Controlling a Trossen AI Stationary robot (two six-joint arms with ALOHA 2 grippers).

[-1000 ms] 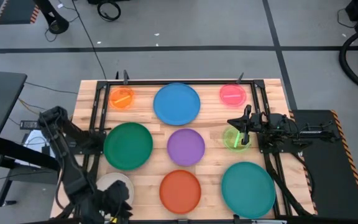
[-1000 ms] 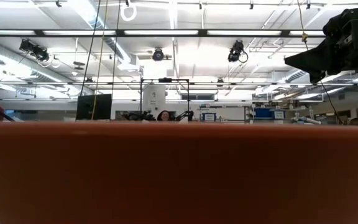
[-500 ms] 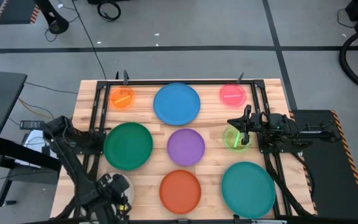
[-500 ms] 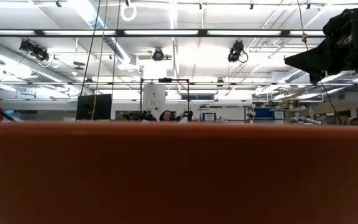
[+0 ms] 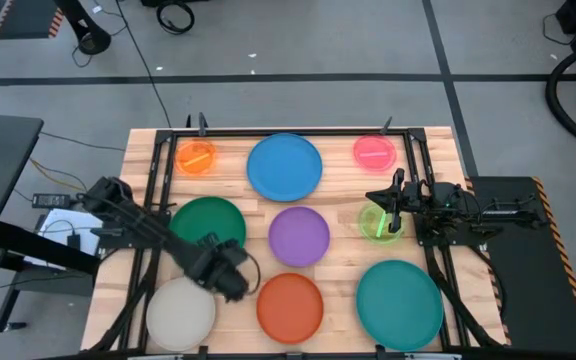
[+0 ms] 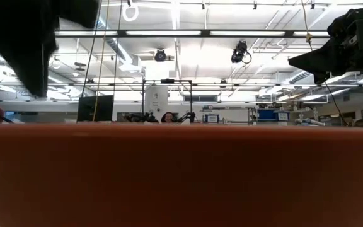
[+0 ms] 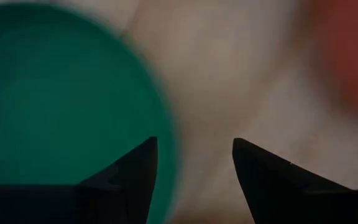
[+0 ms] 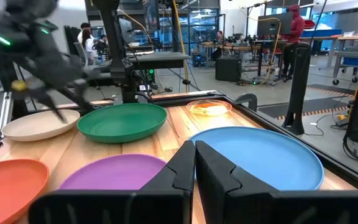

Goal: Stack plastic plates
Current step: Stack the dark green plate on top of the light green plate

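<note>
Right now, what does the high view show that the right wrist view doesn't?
Only the high view: the teal plate, pink plate and lime plate.

Only the right wrist view: people in the room behind.

Both: dark green, orange-red, blue plate, purple plate, cream plate and small orange plate, plus the left gripper and the right gripper with its fingers together.
</note>
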